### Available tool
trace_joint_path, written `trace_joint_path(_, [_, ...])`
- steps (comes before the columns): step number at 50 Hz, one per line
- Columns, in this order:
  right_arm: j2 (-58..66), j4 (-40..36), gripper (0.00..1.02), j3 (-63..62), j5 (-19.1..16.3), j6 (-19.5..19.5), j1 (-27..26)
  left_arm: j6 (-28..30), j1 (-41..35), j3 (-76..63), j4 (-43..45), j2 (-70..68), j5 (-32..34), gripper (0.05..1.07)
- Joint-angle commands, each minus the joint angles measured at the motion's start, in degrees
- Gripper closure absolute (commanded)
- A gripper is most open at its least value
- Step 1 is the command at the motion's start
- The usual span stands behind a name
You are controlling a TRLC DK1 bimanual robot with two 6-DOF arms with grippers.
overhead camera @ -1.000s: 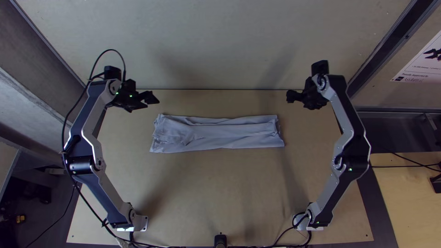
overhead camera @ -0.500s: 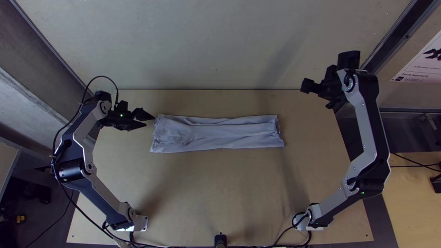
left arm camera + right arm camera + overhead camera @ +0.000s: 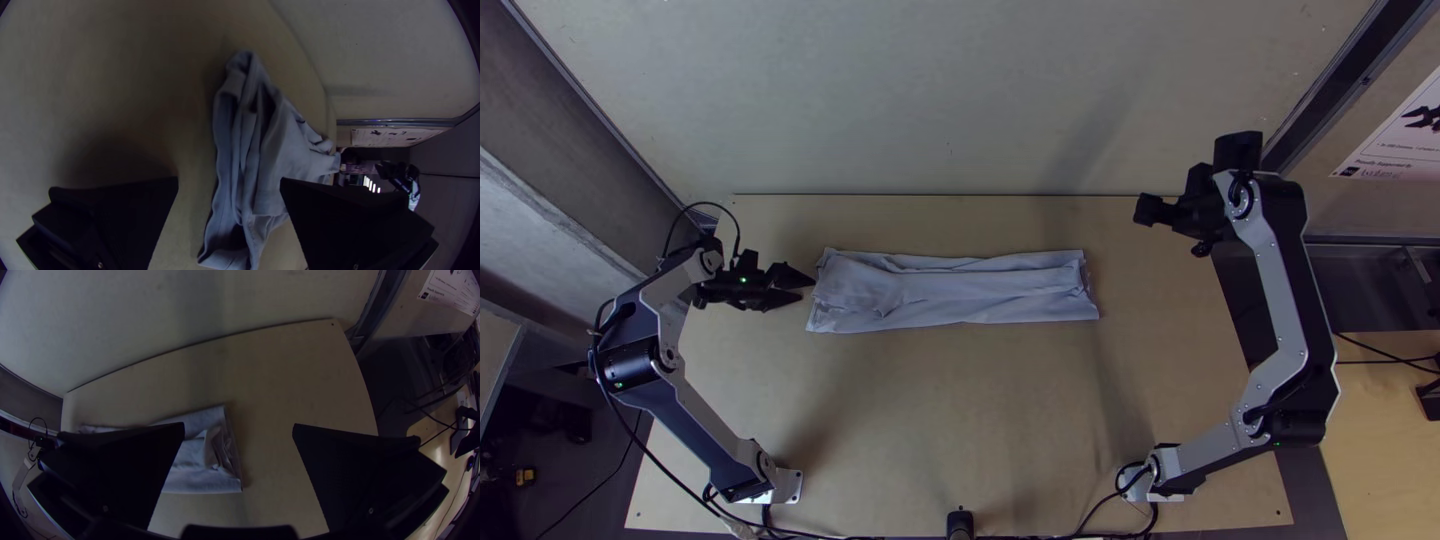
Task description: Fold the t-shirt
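Just off the left claw (image 3: 808, 289)'s tips, on the side toward the other arm, is the near end of the shirt (image 3: 955, 290), folded to a long narrow strip on the surface (image 3: 960, 420). Strip's long axis runs away from that claw, roughly in line with its reach, toward the right arm's side. Left claw clearly nearer; can't tell from the top view if its tips touch cloth. Its fingers are apart, cloth showing past and between them in the left wrist view, nothing clamped. Right claw (image 3: 239, 424) is also apart and holding nothing, up past the strip's other end, gap between; from it the shirt lies toward the left arm and back toward the bases. Next move probably hangs on the left end: claw would take that end, lift and carry it along the axis to shorten the strip. Risk: pinching only the top layer, since the end looks loosely stacked.
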Motion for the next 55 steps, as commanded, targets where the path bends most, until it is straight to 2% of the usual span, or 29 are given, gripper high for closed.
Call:
trace_joint_path(1, [-3.1,0.2,0.03,-3.5,-0.6,-0.9,-0.2,1.3,0.4,-2.2,0.0,2.8,2.0,0.10])
trace_joint_path(14, [-7.4,2.0,0.03,-9.9,-0.6,-1.5,0.0,1.3,-0.8,-2.5,-0.4,5.4,4.8,0.10])
trace_joint_path(24, [-9.3,2.7,0.03,-12.0,-0.6,-1.7,-0.4,-0.7,-6.6,-2.0,0.3,5.2,3.1,0.10])
trace_joint_path(34, [-10.0,2.8,0.03,-12.2,-0.6,-1.6,-0.4,-6.1,-13.7,-1.2,3.2,5.2,1.7,0.10])
trace_joint_path(44, [-10.7,2.8,0.03,-12.7,-0.7,-1.5,-0.3,-13.1,-21.2,-0.3,8.3,6.1,-3.8,0.10])
trace_joint_path(52, [-12.1,3.3,0.03,-14.9,-0.7,-1.5,-0.4,-16.1,-26.5,0.5,9.4,6.2,-11.7,0.10])
trace_joint_path(55, [-12.9,3.7,0.03,-16.3,-0.7,-1.4,-0.4,-17.3,-27.7,1.5,8.3,6.7,-17.1,0.11])
